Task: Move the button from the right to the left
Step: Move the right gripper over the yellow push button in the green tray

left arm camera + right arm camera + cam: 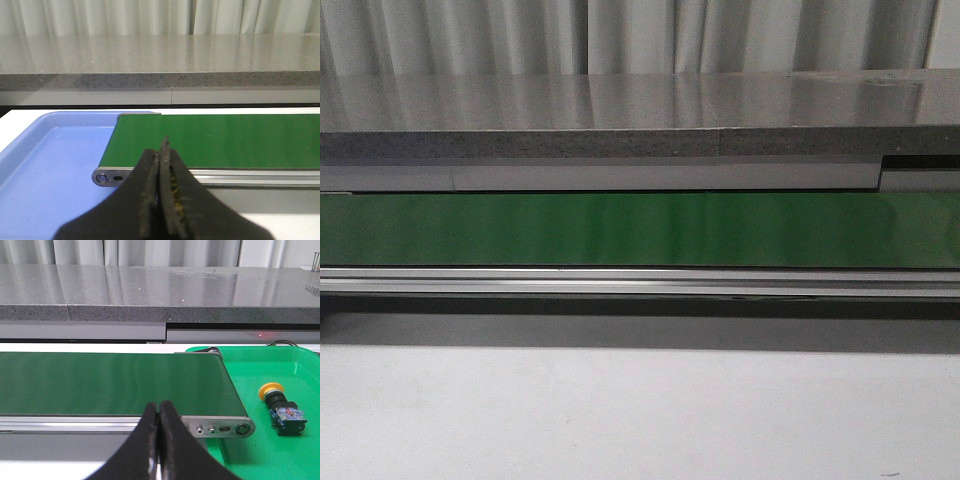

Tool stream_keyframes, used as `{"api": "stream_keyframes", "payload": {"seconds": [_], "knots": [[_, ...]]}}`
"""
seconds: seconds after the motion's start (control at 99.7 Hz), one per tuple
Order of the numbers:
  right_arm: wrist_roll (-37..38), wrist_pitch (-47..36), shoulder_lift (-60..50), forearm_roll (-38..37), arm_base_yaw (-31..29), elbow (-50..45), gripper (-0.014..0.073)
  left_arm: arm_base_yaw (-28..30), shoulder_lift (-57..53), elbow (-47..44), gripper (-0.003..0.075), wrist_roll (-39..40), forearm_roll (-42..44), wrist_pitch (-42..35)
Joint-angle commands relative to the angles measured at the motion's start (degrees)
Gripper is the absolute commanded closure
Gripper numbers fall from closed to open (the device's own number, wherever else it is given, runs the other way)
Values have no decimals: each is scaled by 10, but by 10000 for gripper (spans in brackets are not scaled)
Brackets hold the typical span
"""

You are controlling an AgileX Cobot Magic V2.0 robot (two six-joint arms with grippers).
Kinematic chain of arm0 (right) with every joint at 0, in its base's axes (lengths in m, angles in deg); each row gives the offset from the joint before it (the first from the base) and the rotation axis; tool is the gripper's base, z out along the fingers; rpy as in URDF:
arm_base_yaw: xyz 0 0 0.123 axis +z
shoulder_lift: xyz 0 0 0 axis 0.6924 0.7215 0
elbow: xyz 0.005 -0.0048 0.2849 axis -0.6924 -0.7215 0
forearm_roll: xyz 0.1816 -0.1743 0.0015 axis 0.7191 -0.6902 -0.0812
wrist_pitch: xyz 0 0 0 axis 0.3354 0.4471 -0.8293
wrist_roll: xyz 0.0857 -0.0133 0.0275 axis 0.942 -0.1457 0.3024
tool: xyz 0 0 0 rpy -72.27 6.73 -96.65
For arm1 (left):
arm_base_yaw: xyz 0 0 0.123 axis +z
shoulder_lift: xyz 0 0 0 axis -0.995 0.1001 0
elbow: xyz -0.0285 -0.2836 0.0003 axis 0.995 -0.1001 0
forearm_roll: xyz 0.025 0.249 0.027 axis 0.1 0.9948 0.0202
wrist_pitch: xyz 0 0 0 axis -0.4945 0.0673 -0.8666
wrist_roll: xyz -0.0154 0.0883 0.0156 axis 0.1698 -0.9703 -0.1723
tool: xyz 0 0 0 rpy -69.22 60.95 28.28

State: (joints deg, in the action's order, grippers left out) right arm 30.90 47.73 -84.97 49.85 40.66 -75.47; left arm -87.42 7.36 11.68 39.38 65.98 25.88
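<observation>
While nothing had yet been lifted, the items stood as follows, listed from the left end of the line to the right.

Blue tray (45, 165): sat under the left end of the belt; bare floor, judged the likely receiving place.

Left gripper (161, 150): fingers pressed together, nothing between them; hung just before the belt's left roller end, not touching it.

Green belt (640, 228): ran across the whole front view, bare along its visible length; narrow aluminium rail along its near edge.

Grey counter (620, 105): ran behind the belt, well apart from both grippers.

Right gripper (159, 412): fingers pressed together, holding nothing; hung before the belt's near rail, short of its right end.

Green tray (300, 365): lay around the belt's right end.

Button (280, 407): lay on its side on the green tray floor, yellow cap toward the belt, black body with coloured marks away from it; near the belt end, well apart from the right gripper.

Step in hand, judged: reach and grasp by the right arm.

Method advised: spread the fingers before descent; travel right past the belt's end housing; close across the flat sides of the black body, not the rounded cap, which would probably slip; lift clear of the tray wall before setting it on the belt.
</observation>
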Motion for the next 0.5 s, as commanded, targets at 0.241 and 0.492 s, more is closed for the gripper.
{"api": "stream_keyframes", "payload": {"seconds": [0.241, 0.492], "knots": [[-4, -47, -4, 0, -3, 8, 660, -4, -17, -26, 740, 1, 1, -45], [-4, -49, -4, -9, -3, 8, 660, -4, -17, -26, 740, 1, 1, -45]]}}
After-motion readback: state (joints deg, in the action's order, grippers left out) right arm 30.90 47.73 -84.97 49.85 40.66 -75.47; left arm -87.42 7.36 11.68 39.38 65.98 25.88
